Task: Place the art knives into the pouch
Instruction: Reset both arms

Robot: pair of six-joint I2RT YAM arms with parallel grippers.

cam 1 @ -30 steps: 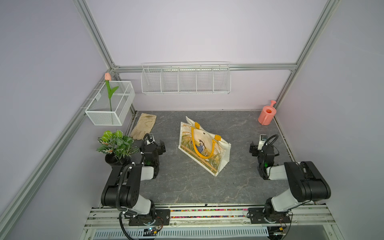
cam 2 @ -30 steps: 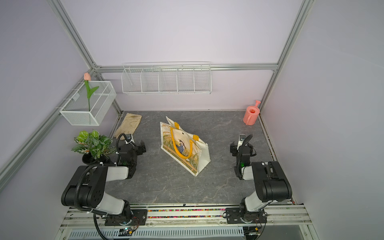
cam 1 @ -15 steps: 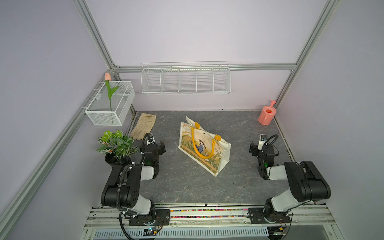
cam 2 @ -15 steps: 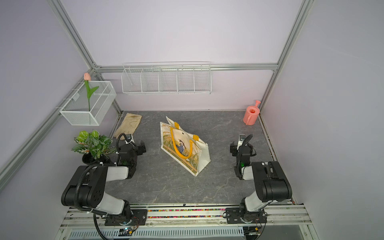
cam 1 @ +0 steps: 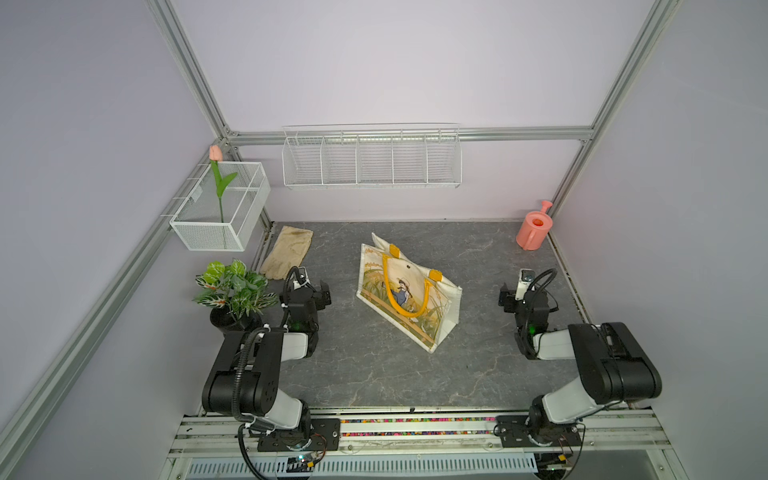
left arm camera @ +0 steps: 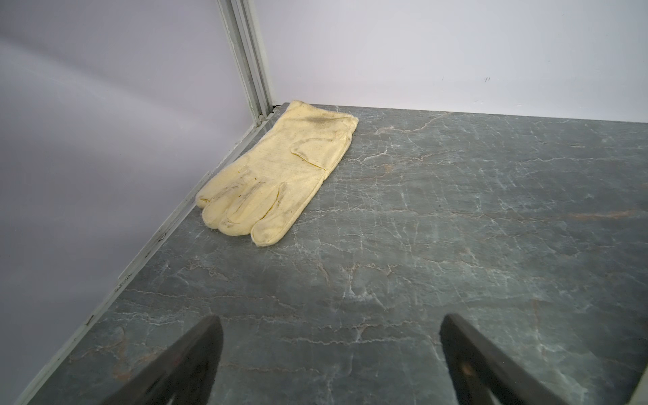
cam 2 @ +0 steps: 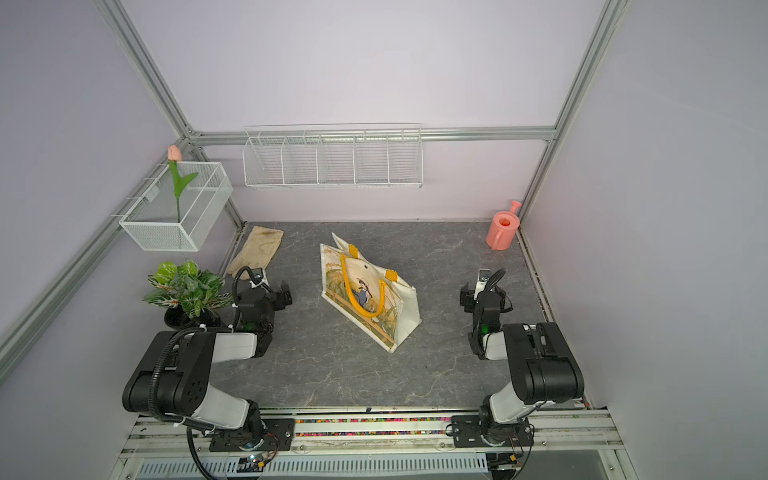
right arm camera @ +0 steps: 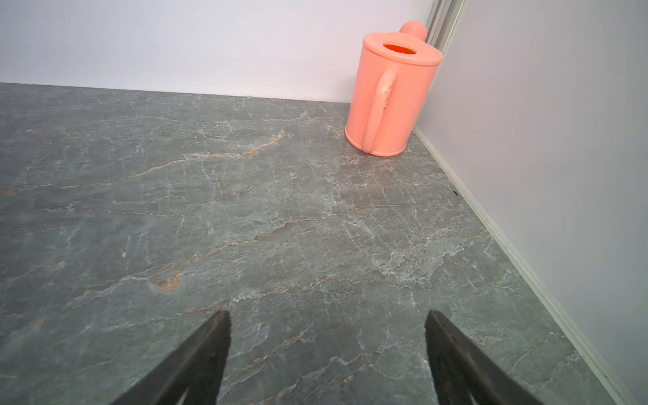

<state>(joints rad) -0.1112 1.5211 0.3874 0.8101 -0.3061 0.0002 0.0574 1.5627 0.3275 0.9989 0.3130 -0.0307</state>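
No change was noted over the last second: both arms were kept folded low at their own sides of the tabletop (cam 1: 374,370), and the pouch (cam 1: 415,286) (cam 2: 365,291) was left where it stood. The left pincer (left arm camera: 331,317) was held wide open and empty above bare tabletop, with a yellow glove (left arm camera: 280,175) lying ahead of it near the corner. The right pincer (right arm camera: 328,312) was likewise spread wide with nothing between its jaws, and a pink watering can (right arm camera: 392,94) stood ahead of it in the far corner. In both top views the pouch was found in the middle of the tabletop, between the two pincers and well apart from each, with one yellow handle draped over its printed face. The art knife was not seen in any view; whether it already lay inside the pouch could not be told. From this stillness it was judged that the task was either not yet begun or already finished.
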